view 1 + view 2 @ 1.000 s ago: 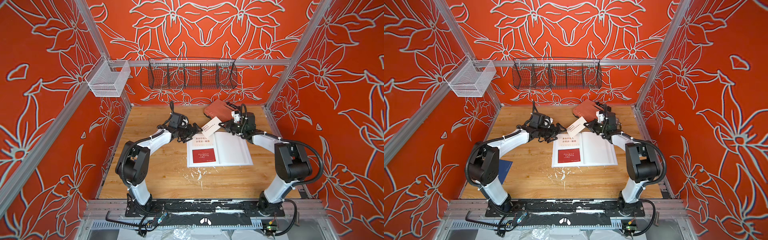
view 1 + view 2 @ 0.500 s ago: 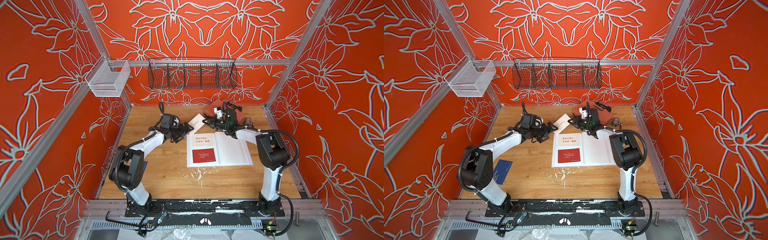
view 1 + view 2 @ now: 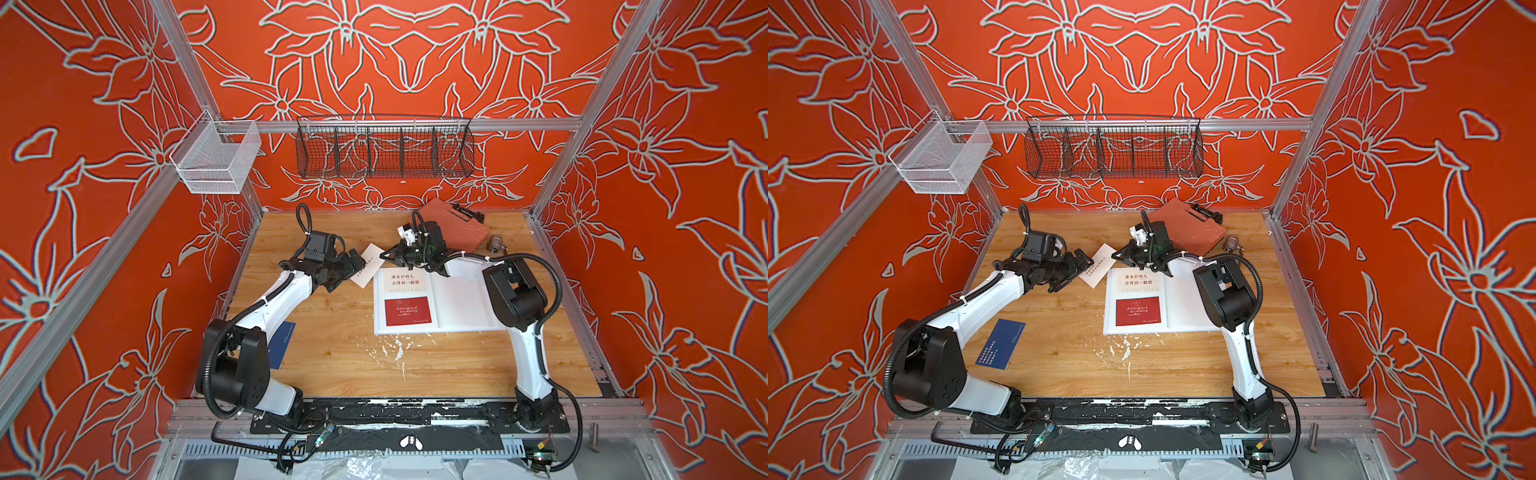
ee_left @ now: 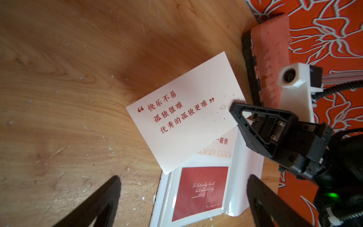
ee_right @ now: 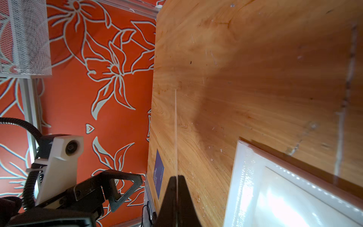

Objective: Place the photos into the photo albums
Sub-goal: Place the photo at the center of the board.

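Starting at the near left: navy card (image 3: 1000, 344) flat on the wooden surface (image 3: 1067, 365), tucked beside the left arm and well apart from everything else. Not dealt with yet.

Next over, left gripper (image 3: 353, 264) spread wide and holding nothing, parked just left of a white card (image 3: 371, 270). Same story from the left wrist view: both fingers (image 4: 110, 188) far apart, only wood and paper between them.

Then the white card itself, pinched at its far-right end by the right gripper (image 3: 385, 257), jaws clamped flat on it. Long axis running diagonally, near-left to far-right, near corner poking over the far-left corner of the open photo album (image 3: 457, 299). So, sandwiched between the two grippers: left one right at the free end, right one doing the holding.

On the album's left page: another white card (image 3: 402, 280) at the far end, dark red card (image 3: 407, 311) at the near end, both seemingly under glossy sleeves. Right page blank.

Best guess for the coming move: carry the held card nearer and slightly left, staying left of the album, swinging the long axis square with the page on the way. Right arm clearly the one for that. Can't tell from here where the pocket openings sit.

Far right: orange ribbed case (image 3: 457, 228) and a small metal bit (image 3: 495, 243). Not part of this.
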Available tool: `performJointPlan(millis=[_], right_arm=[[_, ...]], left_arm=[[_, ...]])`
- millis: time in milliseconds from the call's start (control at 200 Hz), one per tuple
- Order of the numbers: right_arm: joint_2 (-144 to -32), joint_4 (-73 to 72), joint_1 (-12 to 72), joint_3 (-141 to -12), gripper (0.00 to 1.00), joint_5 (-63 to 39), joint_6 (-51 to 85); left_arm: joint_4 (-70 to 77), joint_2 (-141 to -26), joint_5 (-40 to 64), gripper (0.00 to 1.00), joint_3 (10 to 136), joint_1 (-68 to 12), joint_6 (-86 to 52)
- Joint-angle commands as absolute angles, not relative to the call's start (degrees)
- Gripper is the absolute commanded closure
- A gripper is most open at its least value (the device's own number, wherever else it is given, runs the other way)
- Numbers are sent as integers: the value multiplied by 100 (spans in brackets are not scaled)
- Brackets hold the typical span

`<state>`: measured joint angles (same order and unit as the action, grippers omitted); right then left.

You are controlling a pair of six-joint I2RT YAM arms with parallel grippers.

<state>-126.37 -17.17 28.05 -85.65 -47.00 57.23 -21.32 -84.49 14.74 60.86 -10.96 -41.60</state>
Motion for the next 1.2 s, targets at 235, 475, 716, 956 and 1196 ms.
performJointPlan(millis=[235,475,716,956,1196], right_arm=[[-12972,-800,3167,-8929,100,-4894,5305],[-12833,-821,3284,-8515,100,-4723,5316],[-12599,-631,3392,-8112,96,-4410,5148],[-12153,442,3437,-8195,52,-3833,4568],[-11247,1826,3417,-8347,31,-2802,3634]], left_arm=[[-2642,-8102,1365,3,5810,-906,-3940],[-2813,-8059,1491,2,5733,-885,-3850],[-2882,-8021,1574,2,5645,-888,-3824],[-2837,-7965,1657,2,5682,-888,-3797],[-2742,-8237,1934,2,6040,-1002,-3503]])
